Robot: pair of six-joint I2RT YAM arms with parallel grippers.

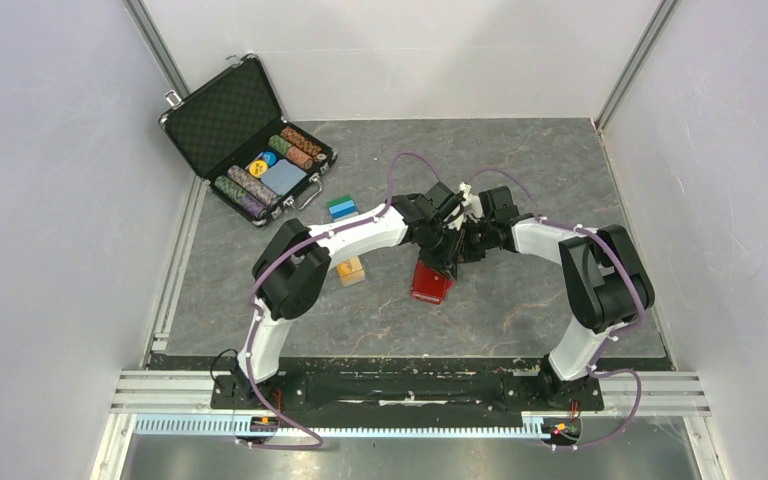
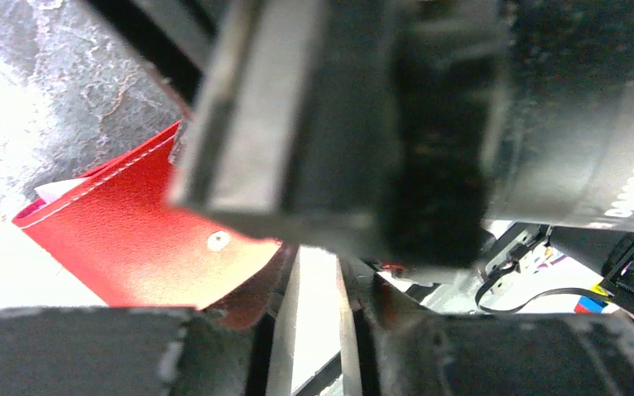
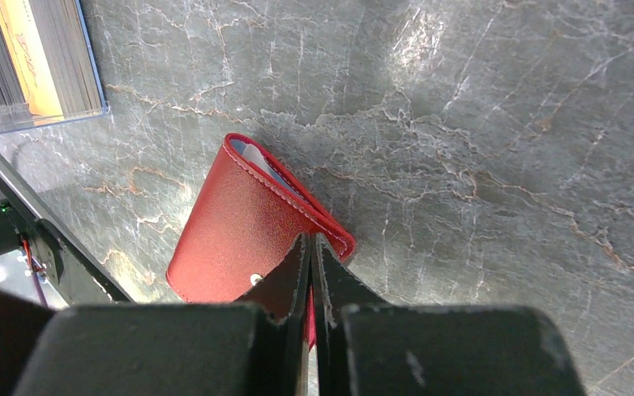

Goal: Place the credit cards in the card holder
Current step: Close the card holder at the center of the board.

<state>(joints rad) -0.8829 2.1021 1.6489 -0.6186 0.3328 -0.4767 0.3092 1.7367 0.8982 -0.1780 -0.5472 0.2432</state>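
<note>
A: Where is the wallet (image 1: 431,284)?

B: Mid-table, hanging at 6 o'clock of the two grippers in the top view. I cannot tell whether its low end touches the table (image 1: 560,180).

A: And who has it?

B: The right gripper (image 3: 309,247) is pinched tight on one red flap, just beside the snap (image 3: 255,279). From that wrist the mouth faces 1 o'clock, and a pale edge (image 3: 256,157) shows inside it.

A: The left gripper (image 2: 314,326)?

B: Its fingers stand a narrow way apart with a pale strip (image 2: 314,280) in the gap. Whether that is a card, and whether it is gripped, I cannot tell.

A: The other cards (image 3: 29,49)?

B: In a clear box (image 3: 49,111) at 10 o'clock of the wallet, seen from the right wrist.

A: So how should this go?

B: I would hold the flap firm so the mouth gapes. Bring the card in flat, its short edge square to the slot, and slide it along the lining rather than down onto it. A skewed push would likely swing the wallet or catch on the stitched rim
</note>
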